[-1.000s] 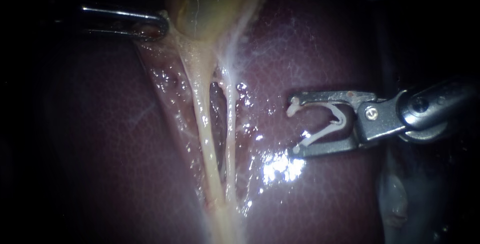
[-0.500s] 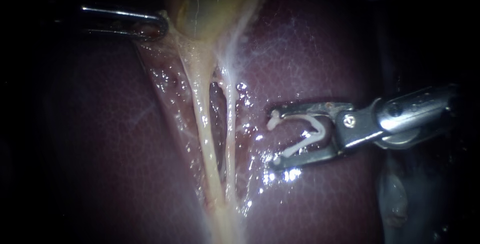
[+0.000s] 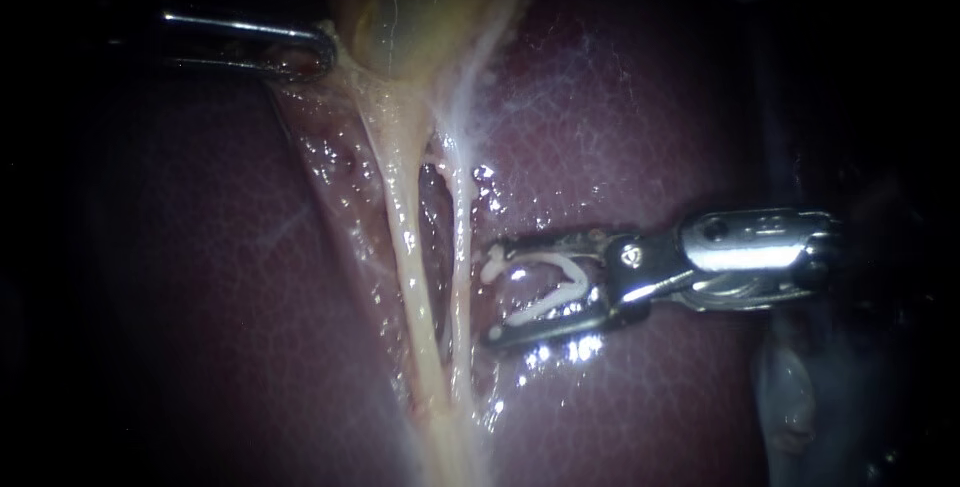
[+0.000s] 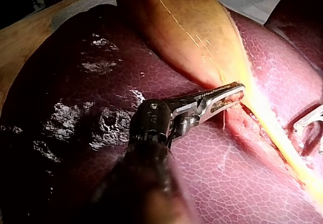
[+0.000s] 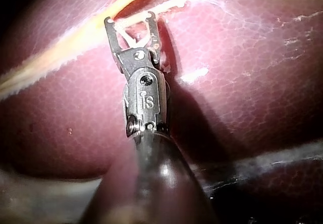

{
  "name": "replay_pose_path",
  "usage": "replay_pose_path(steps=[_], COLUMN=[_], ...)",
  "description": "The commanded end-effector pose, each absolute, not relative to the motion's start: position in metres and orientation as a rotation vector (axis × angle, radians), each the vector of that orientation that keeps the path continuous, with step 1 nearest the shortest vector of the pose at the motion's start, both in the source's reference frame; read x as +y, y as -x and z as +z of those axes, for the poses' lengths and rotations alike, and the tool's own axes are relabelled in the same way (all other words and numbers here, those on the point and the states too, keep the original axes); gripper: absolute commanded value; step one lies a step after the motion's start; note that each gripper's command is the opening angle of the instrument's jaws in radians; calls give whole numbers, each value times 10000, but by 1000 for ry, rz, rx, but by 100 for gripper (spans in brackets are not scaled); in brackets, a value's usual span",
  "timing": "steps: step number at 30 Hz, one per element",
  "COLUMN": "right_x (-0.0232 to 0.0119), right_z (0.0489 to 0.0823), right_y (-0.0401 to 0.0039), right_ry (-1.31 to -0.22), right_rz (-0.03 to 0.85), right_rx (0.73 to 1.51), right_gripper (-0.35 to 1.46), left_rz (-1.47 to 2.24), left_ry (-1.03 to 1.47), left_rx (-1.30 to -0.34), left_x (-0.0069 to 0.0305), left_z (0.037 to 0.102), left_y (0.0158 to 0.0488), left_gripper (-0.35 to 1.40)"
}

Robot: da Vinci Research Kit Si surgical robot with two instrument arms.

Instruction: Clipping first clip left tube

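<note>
The left tube [image 3: 408, 237] is the thicker, yellowish one, and it lies stretched over the wet red bed of the liver [image 3: 200, 297]. At its upper end it widens into the narrow end of the gallbladder [image 3: 420, 7]. The right tube [image 3: 461, 247] is thinner and paler. It runs just beside the left tube on its right side, with a narrow dark gap between the two, and they come together at the lower end. My left instrument [image 3: 325, 47] is near the upper end of the left tube, on its left side, and its pincer is pinching the pale tissue [image 3: 345, 82] there, close under the gallbladder. My right instrument [image 3: 490, 299] comes to about the middle height of the left tube from the right. Its pincer stands wide and holds a white clip [image 3: 550, 282] that touches both jaws, and the clip itself is open. The two tips are just beside the right tube, and I cannot tell if they touch it. The left tube is not between the tips; the right tube lies between it and them.
</note>
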State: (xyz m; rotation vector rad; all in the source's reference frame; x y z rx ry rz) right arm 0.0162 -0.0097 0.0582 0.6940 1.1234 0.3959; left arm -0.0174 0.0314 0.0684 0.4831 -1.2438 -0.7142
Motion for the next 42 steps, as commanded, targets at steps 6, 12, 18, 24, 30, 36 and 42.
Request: replay_pose_path(steps=[6, 12, 18, 24, 30, 36, 42], right_x=[-100, -110, -117, -120, -125, -126, -128], right_z=[590, 598, 607, 620, 631, 633, 635], right_y=[-171, -182, -186, -187, -190, -193, -198], right_ry=[-728, -748, -761, -772, -785, -814, -862], right_rz=[420, 423, 425, 439, 436, 413, 402], right_rx=[1118, 1114, 1110, 1104, 1101, 1110, 1139], right_gripper=[50, 50, 50, 50, 50, 50, 50], left_rz=[-714, -714, -714, -714, -713, -712, -712], left_ry=[-483, -483, -483, -483, -483, -484, -484], left_rx=[-1244, -1244, -1244, -1244, -1244, -1241, -1241], left_x=[314, 314, 314, 314, 314, 314, 313], left_z=[684, 684, 684, 684, 685, 685, 685], left_y=[174, 174, 174, 174, 174, 173, 173], left_gripper=[-35, -35, -35, -35, -35, -35, -35])
